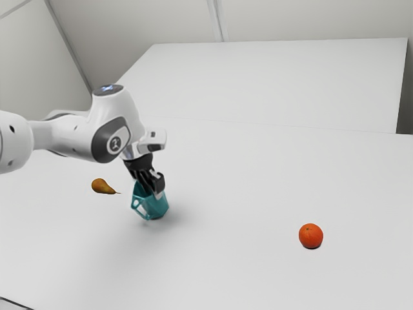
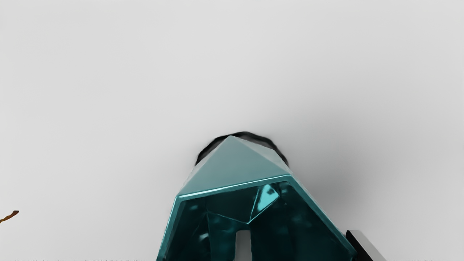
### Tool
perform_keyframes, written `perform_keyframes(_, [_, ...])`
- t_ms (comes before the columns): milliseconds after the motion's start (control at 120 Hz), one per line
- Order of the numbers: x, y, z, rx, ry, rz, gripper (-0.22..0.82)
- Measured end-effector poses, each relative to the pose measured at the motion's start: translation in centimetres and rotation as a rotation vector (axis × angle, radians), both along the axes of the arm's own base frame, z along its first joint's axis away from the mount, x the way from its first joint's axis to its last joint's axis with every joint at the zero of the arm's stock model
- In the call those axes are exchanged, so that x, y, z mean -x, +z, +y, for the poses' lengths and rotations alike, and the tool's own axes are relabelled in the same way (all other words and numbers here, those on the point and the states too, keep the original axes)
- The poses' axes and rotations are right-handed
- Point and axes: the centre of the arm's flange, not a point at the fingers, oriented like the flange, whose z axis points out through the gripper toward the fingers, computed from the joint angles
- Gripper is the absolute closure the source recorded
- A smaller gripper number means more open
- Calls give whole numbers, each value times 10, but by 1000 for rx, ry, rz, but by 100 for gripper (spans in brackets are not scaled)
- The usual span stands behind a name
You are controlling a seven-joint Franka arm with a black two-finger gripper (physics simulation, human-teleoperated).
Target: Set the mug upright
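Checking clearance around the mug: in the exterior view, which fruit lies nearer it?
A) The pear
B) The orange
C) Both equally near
A: the pear lies just to the exterior view's left of the mug, the orange much farther off to the right.

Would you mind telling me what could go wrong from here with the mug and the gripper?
One finger reaches inside the mug while the other finger is outside its wall, so lifting away at a slant might snag the mug and tip it. Closing unevenly on that wall could also twist or slide the mug. The pear lies close by, toward the exterior view's left, so a topple that way might knock it.
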Motion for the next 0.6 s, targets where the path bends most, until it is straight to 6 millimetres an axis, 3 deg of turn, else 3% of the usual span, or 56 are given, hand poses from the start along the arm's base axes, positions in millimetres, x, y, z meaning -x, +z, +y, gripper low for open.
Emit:
perform_keyframes(233, [1,68,-18,-20,-6,-55,16])
perform_keyframes(475, [-31,169,-23,9,49,-112,5])
perform_keyframes(600, [-63,210,-23,41,75,-116,3])
